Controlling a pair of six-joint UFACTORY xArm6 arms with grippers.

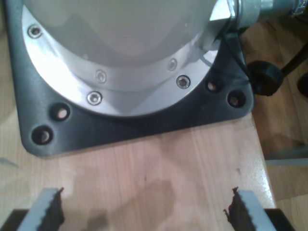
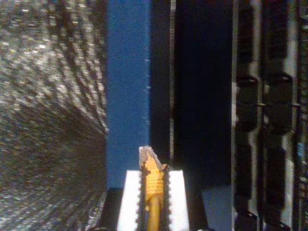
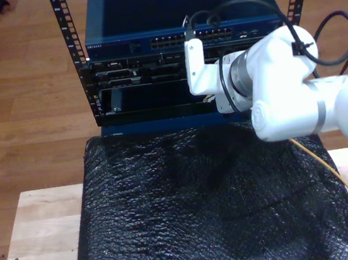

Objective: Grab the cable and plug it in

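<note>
In the first wrist view, my first gripper (image 1: 143, 211) hangs over a pale wooden surface (image 1: 159, 168). Its serrated fingers (image 1: 48, 211) stand wide apart with nothing between them. Ahead sits a round metal arm base (image 1: 120, 57), bolted on a dark square plate (image 1: 144, 122). I judge this gripper is parked there, out of the way.

In the second wrist view, my second gripper (image 2: 153, 178) has its white toothed fingers (image 2: 130, 202) clamped on the cable (image 2: 153, 202), close behind the clear plastic plug (image 2: 147, 156). The short grip probably keeps the thin yellow-orange cable stiff for pushing. The plug points toward a smooth blue panel (image 2: 127, 86) and dark slots (image 2: 248, 106); which port it aims at is too blurred to tell.

In the exterior view, the white arm (image 3: 283, 91) reaches to the rack equipment (image 3: 176, 47), whose front carries a row of small ports. The cable trails over the crinkled black bubble wrap (image 3: 203, 209) at the exterior view's right.
</note>
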